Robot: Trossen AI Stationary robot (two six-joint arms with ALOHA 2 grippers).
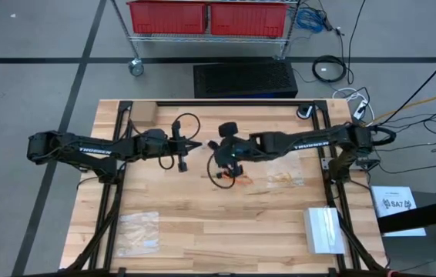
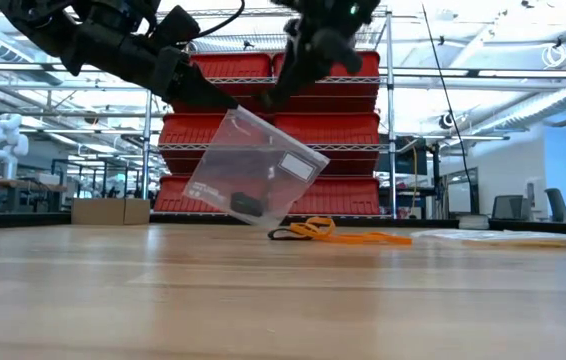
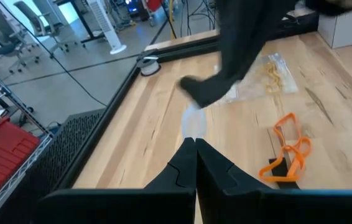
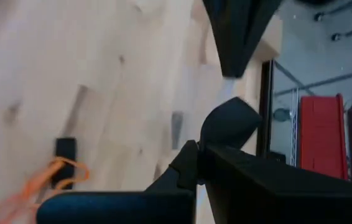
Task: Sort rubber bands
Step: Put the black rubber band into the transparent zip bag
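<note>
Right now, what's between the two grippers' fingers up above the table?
In the low view, a clear plastic bag hangs between the left gripper and right gripper, one pinching its top corner, something dark inside.

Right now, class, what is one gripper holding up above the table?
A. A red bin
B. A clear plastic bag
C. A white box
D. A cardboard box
B: in the low view the clear plastic bag hangs tilted above the table, pinched at its top corner by one gripper.

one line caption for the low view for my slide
One gripper holds a clear plastic bag above the table, orange rubber bands lying beneath it.
</note>
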